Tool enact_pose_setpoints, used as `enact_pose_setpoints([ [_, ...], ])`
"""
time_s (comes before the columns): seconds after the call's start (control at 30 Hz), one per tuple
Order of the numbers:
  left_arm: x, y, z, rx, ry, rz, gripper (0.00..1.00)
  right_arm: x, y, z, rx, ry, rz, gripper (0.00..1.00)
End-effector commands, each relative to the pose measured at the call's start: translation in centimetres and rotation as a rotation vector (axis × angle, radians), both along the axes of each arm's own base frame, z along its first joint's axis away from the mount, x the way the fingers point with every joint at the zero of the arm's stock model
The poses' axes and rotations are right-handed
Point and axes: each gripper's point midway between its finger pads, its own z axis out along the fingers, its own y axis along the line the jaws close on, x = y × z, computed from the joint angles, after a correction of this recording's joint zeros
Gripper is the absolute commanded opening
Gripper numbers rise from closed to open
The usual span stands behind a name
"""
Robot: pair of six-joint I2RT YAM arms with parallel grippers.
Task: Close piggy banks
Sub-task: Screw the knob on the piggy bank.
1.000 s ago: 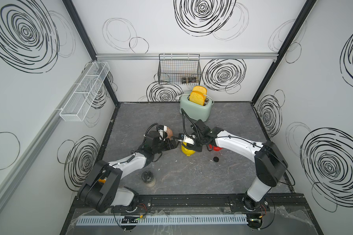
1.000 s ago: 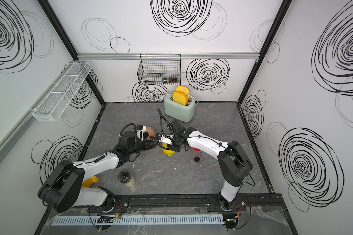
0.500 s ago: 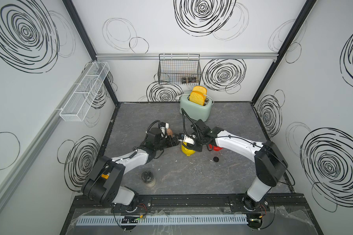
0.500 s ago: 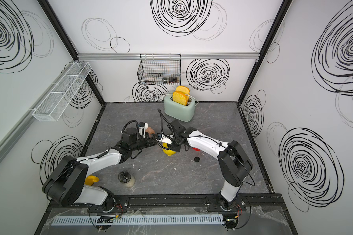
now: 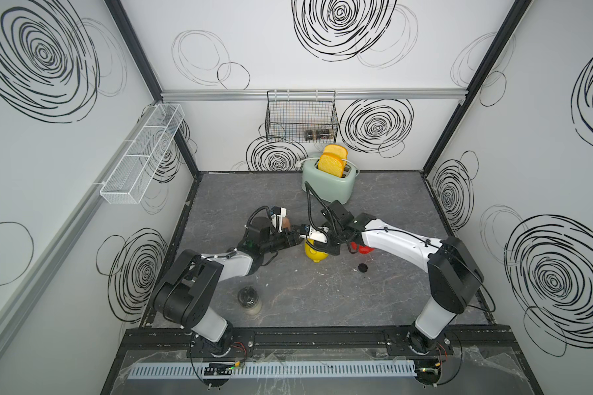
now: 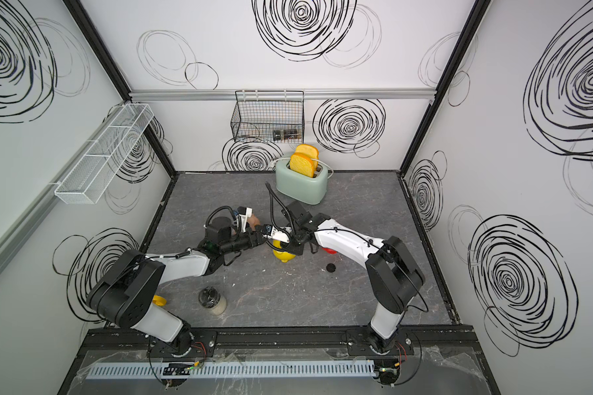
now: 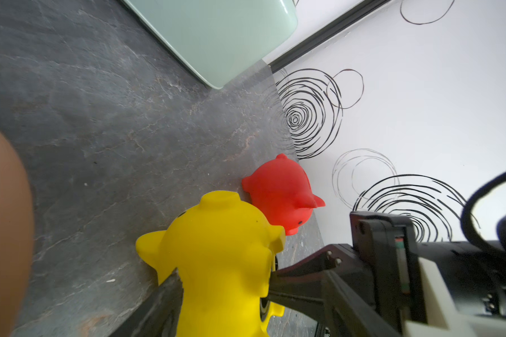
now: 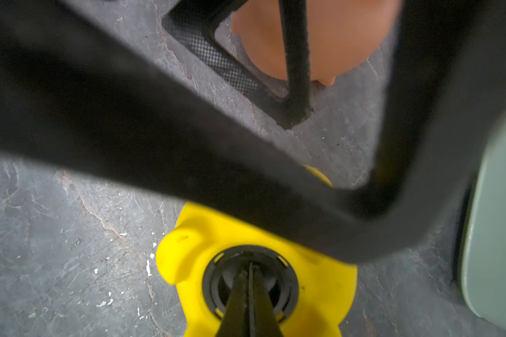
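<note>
The yellow piggy bank point(image 5: 315, 254) point(image 6: 283, 254) lies mid-floor with its belly hole turned towards my right arm. A black plug point(image 8: 214, 280) sits in that hole. My right gripper point(image 8: 249, 265) point(image 5: 325, 247) is shut, its tips pressed into the plug's centre. My left gripper point(image 7: 251, 274) point(image 5: 297, 236) is open and straddles the yellow pig point(image 7: 216, 256). One of its fingers point(image 7: 164, 300) rests against the pig's back; the other stands off the belly side. The red piggy bank point(image 7: 278, 192) point(image 5: 363, 249) lies just right of the yellow one. The pale pink piggy bank point(image 5: 286, 224) point(image 8: 333, 38) lies by the left wrist.
A loose black plug point(image 5: 362, 267) point(image 6: 330, 267) lies on the floor near the red pig. The mint-green toaster point(image 5: 329, 184) holding toast stands at the back. A jar point(image 5: 249, 301) stands front left, with a yellow mug point(image 6: 159, 301) behind the left arm's base. A wire basket point(image 5: 302, 116) hangs on the back wall.
My left gripper has shifted slightly right and turned a little, and its jaws have narrowed. The right gripper and the pigs have stayed put.
</note>
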Motion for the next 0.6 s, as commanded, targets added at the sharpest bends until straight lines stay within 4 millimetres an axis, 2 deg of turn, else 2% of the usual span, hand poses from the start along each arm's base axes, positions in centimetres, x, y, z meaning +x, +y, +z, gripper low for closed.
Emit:
enact_pose_setpoints([
  [0.0,-0.3,-0.5,1.6,-0.080,-0.051,-0.037,0.80,-1.6,-1.1,-2.2,-0.066,0.075,0.026,0.00],
  [0.17,-0.4,-0.6,0.9,-0.071,-0.041,-0.041,0.86,-1.6,-1.0,-2.2,-0.064,0.077,0.028,0.00],
  [0.43,-0.4,-1.3,-0.7,-0.062,-0.003,-0.050,0.87,-1.6,-1.1,-2.1,-0.068,0.078,0.026,0.00],
  [0.57,-0.5,-1.5,-0.9,-0.068,0.003,-0.054,0.88,-1.6,-1.2,-2.2,-0.072,0.080,0.026,0.00],
])
